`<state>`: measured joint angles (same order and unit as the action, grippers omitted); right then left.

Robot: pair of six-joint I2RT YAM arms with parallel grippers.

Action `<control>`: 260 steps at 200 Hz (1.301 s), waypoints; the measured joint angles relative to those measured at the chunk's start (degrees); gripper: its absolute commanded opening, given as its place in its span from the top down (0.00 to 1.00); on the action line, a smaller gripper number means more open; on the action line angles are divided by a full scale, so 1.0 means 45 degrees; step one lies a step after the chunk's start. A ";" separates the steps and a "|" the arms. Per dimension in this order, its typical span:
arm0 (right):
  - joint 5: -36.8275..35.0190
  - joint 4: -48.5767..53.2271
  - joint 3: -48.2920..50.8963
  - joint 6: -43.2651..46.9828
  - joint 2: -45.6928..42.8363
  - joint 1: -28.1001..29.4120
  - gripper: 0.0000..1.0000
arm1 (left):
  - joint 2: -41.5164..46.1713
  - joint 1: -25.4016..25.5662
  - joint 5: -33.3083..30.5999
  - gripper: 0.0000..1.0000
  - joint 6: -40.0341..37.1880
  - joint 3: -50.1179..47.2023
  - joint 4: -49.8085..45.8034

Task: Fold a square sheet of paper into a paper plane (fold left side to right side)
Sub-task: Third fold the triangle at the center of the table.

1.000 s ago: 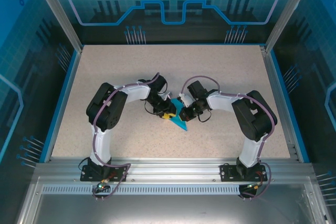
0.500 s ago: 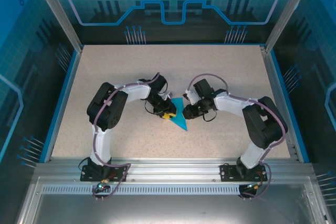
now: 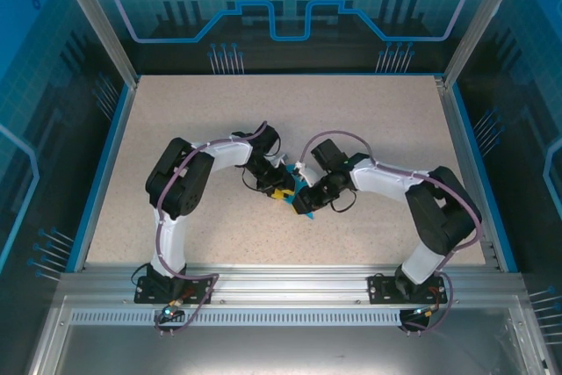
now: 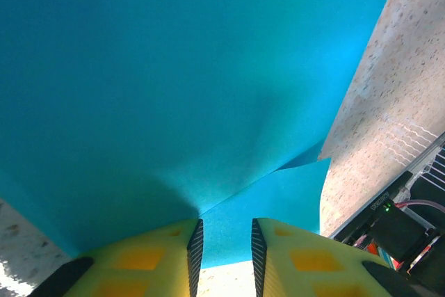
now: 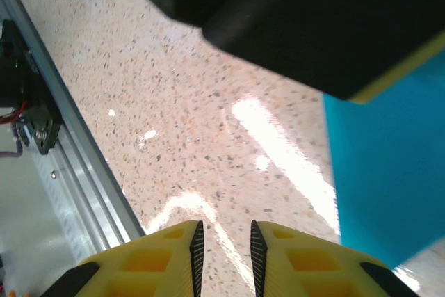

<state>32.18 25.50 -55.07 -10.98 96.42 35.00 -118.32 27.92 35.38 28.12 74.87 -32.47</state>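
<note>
Your left gripper (image 4: pixel 222 231) is right at the edge of the blue paper (image 4: pixel 174 88). On its wrist camera the yellow fingers stand a narrow slit apart. The paper runs up to that slit, and just ahead a folded layer lies over a lower flap. The slit is far wider than a sheet is thick, so those fingers aren't pinching it.

Over to your right gripper (image 5: pixel 222 231): same slim gap, and between the fingers you see bare speckled table (image 5: pixel 174 102), so it has hold of nothing. That camera catches the paper flat on the table off to the right, with a black housing (image 5: pixel 313 19) with a yellow edge hanging across the top.

Overhead gives you what neither wrist does. Both arms bend inward and the two grippers sit nose to nose at mid-table. The paper is under them, with slivers of blue peeking out. The jaw gaps are too small to read from up there.
</note>
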 measured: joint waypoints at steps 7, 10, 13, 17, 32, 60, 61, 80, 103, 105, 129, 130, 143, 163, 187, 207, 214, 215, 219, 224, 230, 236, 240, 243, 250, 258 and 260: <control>0.0000 0.0058 -0.0112 0.0015 0.0214 0.0063 0.76 | -0.0005 0.0000 0.0000 0.70 0.0000 0.0000 -0.0005; 0.0000 0.0102 -0.0160 0.0010 0.0311 0.0063 0.76 | -0.0005 0.0000 0.0000 0.70 0.0000 0.0005 -0.0005; -0.0005 0.0121 -0.0199 0.0015 0.0403 0.0078 0.76 | -0.0005 0.0000 0.0000 0.70 0.0000 0.0010 -0.0010; -0.0015 0.0165 -0.0257 0.0015 0.0534 0.0078 0.76 | -0.0005 0.0000 0.0000 0.70 0.0000 0.0015 -0.0015; -0.0136 0.0311 -0.0398 0.0015 0.0923 0.0073 0.77 | -0.0010 0.0000 0.0000 0.70 0.0000 0.0024 -0.0039; -0.0403 0.0525 -0.0423 0.0015 0.1103 0.0068 0.77 | -0.0034 0.0000 -0.0024 0.70 0.0000 0.0083 -0.0097; -0.0403 0.0525 -0.0423 0.0015 0.1103 0.0068 0.77 | -0.0034 0.0000 -0.0029 0.70 0.0000 0.0083 -0.0097; -0.0457 0.0539 -0.0423 0.0010 0.1103 0.0053 0.78 | -0.0034 0.0000 -0.0049 0.70 -0.0015 0.0092 -0.0117; -0.0534 0.0573 -0.0423 0.0010 0.1103 0.0005 0.78 | -0.0049 0.0000 -0.0058 0.71 -0.0034 0.0107 -0.0146; -0.0534 0.0578 -0.0423 0.0010 0.1103 -0.0005 0.78 | -0.0049 0.0000 -0.0058 0.71 -0.0034 0.0107 -0.0146; -0.0627 0.0593 -0.0423 0.0010 0.1103 -0.0194 0.79 | -0.0053 0.0005 -0.0092 0.71 -0.0034 0.0121 -0.0155; -0.0627 0.0593 -0.0423 0.0010 0.1098 -0.0199 0.79 | -0.0053 0.0005 -0.0092 0.71 -0.0034 0.0121 -0.0155; -0.0670 0.0607 -0.0423 0.0010 0.1103 -0.0277 0.79 | -0.0053 0.0005 -0.0092 0.71 -0.0034 0.0121 -0.0160; -0.0699 0.0675 -0.0423 0.0005 0.1103 -0.0306 0.79 | -0.0058 0.0005 -0.0097 0.71 -0.0034 0.0141 -0.0189; -0.0719 0.0767 -0.0423 0.0010 0.1103 -0.0325 0.80 | -0.0058 0.0005 -0.0102 0.71 -0.0034 0.0151 -0.0199; -0.0733 0.0821 -0.0423 0.0010 0.1122 -0.0340 0.80 | -0.0102 0.0005 -0.0112 0.71 -0.0039 0.0194 -0.0253; -0.0743 0.0821 -0.0423 0.0010 0.1141 -0.0350 0.80 | -0.0102 0.0005 -0.0112 0.71 -0.0039 0.0214 -0.0282; -0.0748 0.0821 -0.0423 0.0010 0.1151 -0.0350 0.80 | -0.0102 0.0005 -0.0112 0.71 -0.0039 0.0219 -0.0287; -0.0777 0.0826 -0.0423 0.0010 0.1156 -0.0350 0.80 | -0.0107 0.0005 -0.0112 0.71 -0.0039 0.0233 -0.0301; -0.0816 0.0855 -0.0423 0.0010 0.1175 -0.0364 0.80 | -0.0117 0.0015 -0.0121 0.71 -0.0039 0.0248 -0.0321; -0.0835 0.0889 -0.0423 0.0010 0.1195 -0.0369 0.80 | -0.0126 0.0015 -0.0131 0.71 -0.0039 0.0262 -0.0340; -0.0874 0.0918 -0.0423 0.0010 0.1214 -0.0369 0.80 | -0.0126 0.0015 -0.0131 0.71 -0.0039 0.0262 -0.0345; -0.0894 0.0933 -0.0423 0.0010 0.1229 -0.0374 0.80 | -0.0126 0.0015 -0.0131 0.71 -0.0039 0.0262 -0.0345; -0.0928 0.0952 -0.0423 0.0010 0.1248 -0.0374 0.80 | -0.0126 0.0015 -0.0131 0.71 -0.0039 0.0262 -0.0345; -0.0971 0.0996 -0.0423 0.0010 0.1277 -0.0374 0.80 | -0.0126 0.0015 -0.0131 0.71 -0.0039 0.0262 -0.0345; -0.1049 0.1030 -0.0423 0.0010 0.1316 -0.0374 0.80 | -0.0126 0.0015 -0.0131 0.71 -0.0039 0.0262 -0.0345; -0.1059 0.1035 -0.0423 0.0010 0.1326 -0.0374 0.80 | -0.0126 0.0015 -0.0131 0.71 -0.0039 0.0262 -0.0350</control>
<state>27.42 30.15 -56.97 -10.94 102.39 33.32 -118.89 27.99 34.79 27.94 76.05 -34.04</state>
